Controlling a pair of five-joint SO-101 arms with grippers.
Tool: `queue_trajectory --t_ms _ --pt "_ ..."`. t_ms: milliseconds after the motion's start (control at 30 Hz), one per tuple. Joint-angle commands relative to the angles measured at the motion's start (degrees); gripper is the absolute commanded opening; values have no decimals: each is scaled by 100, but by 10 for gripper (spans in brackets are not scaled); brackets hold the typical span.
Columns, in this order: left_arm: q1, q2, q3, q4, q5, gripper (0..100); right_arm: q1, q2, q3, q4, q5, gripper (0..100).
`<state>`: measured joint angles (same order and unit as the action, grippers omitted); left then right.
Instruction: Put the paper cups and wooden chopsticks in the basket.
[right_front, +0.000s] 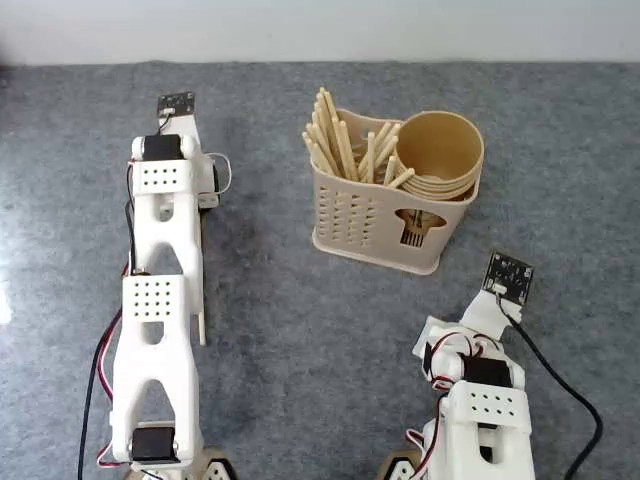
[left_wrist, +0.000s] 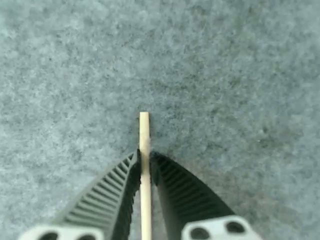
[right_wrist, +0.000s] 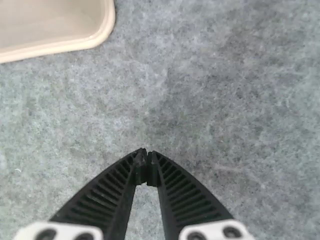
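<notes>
Nearly done: paper cups (right_front: 440, 150) and most chopsticks (right_front: 340, 140) stand in the basket (right_front: 360, 215), upper centre; left gripper (left_wrist: 145, 162) pinches 1 seemingly last chopstick (left_wrist: 144, 132); right gripper (right_wrist: 146, 162) pressed together, empty

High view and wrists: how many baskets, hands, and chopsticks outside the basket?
basket: 1
hands: 2, left hand and right hand
chopstick outside the basket: 1, clamped in the left hand
Total: 4

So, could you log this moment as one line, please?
left gripper: shut on chopstick | right gripper: shut, empty | basket: holds cups, chopsticks
</notes>
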<state>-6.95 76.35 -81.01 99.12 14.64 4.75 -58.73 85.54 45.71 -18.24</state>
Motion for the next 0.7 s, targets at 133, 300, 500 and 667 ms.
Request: queue_trajectory --t_ms 133,300,500,667 --pt "53 -536 -127 158 -44 11 57 -163 -44 -84 -44 10" --pt "53 -1442 145 158 -44 11 57 -163 -44 -84 -44 10" --pt "53 -2778 1270 158 -44 10 57 -163 -44 -84 -44 10" --pt "53 -4123 2237 149 -44 10 57 -163 -44 -84 -44 10"
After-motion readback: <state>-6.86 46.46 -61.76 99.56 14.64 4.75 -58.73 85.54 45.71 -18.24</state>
